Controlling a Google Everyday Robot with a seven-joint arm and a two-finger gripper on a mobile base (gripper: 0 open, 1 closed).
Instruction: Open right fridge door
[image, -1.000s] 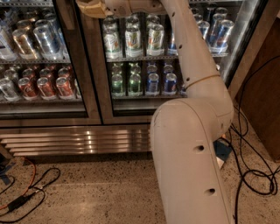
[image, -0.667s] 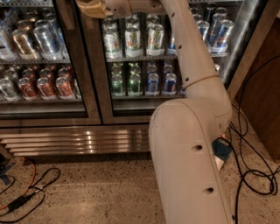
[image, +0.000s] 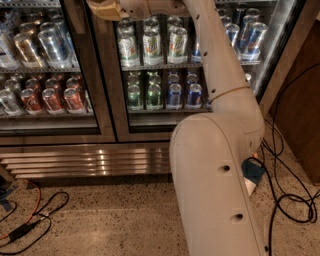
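Tan two-finger hand (image: 103, 9) of the robot at the far top left, cropped by the upper edge, set in front of the dark upright between the two cooler doors. Impossible to tell how wide or narrow the hand stands, or whether touching the frame.

Tall clear glass right fridge door in its dark metal frame (image: 150, 122) at centre, apparently shut and in line with its neighbour, top cut off and right side partly hidden. Behind the pane, green-and-white cans (image: 150, 47) on the upper shelf, green and blue cans (image: 165, 95) on the lower one, labels too blurred to read.

Bulky white jointed arm (image: 215, 175) up the near right, masking the door's lower right corner and part of both shelves.

To the left, matching glass left door (image: 45, 125) over red and silver cans (image: 50, 100), cut off at the edge. Below both, ribbed brushed-steel grille (image: 85, 162).

On the speckled stone floor (image: 110, 220), loose black cables (image: 285, 200) at right beside a brown wooden panel (image: 300, 110), and a red-and-black lead (image: 30, 220) at near left. Small blue object (image: 252, 170) half hidden behind the arm, not identifiable.
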